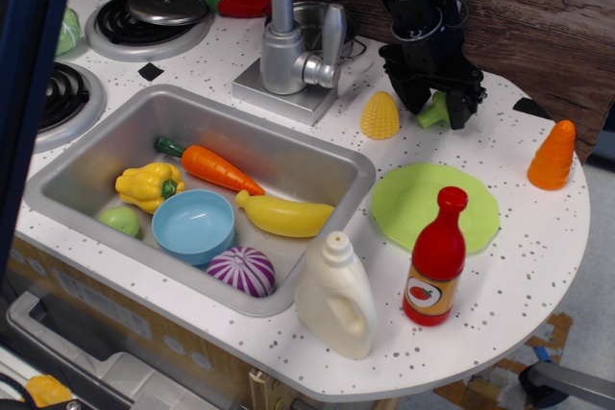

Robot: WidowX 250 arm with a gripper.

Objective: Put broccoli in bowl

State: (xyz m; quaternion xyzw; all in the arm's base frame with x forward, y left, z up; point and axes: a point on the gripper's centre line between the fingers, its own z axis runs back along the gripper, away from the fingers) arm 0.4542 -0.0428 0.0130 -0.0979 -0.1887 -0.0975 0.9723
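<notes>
The light-green broccoli [429,114] sits on the speckled counter at the back right, to the right of the yellow corn [380,115]. My gripper [436,103] is down over it, with a black finger on each side of its head, closed on it at counter level. Only the broccoli's stem and part of its head show between the fingers. The light blue bowl [193,226] stands empty in the front of the sink [317,146], far to the left and lower than the gripper.
In the sink lie a carrot [216,168], yellow pepper [147,185], banana [283,215], purple onion [241,271] and small green ball [120,220]. The faucet [288,45] rises behind the sink. A lime plate [413,204], red bottle [437,256], white jug [334,297] and orange cone [553,156] stand on the counter.
</notes>
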